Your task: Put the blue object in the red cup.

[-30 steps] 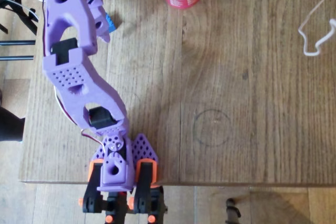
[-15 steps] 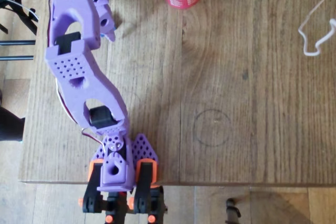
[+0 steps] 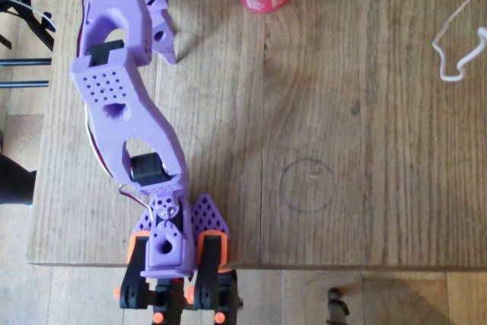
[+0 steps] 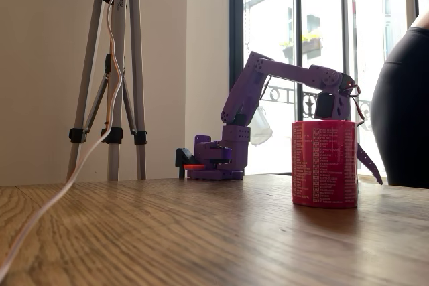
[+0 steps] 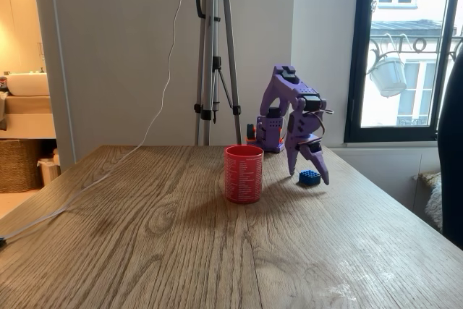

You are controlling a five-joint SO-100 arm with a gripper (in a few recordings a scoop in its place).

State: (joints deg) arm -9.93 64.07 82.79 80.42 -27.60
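Swung nearer the red cup (image 5: pixel 243 173) since before: gripper (image 5: pixel 312 166) almost fully open, empty, low over blue object (image 5: pixel 309 177) on bench (image 5: pixel 181 251), near its window-side edge; bare wood between.

Wooden table (image 5: pixel 181 236), pale wall, tripod (image 5: pixel 215 56) — bright window (image 5: pixel 405 48), possibly balconied.

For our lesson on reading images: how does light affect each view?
In a fixed view, bright windows backlight the purple arm and red cup; in the other, light is even and the blue brick clear; overhead, the table looks soft and slightly washed out.
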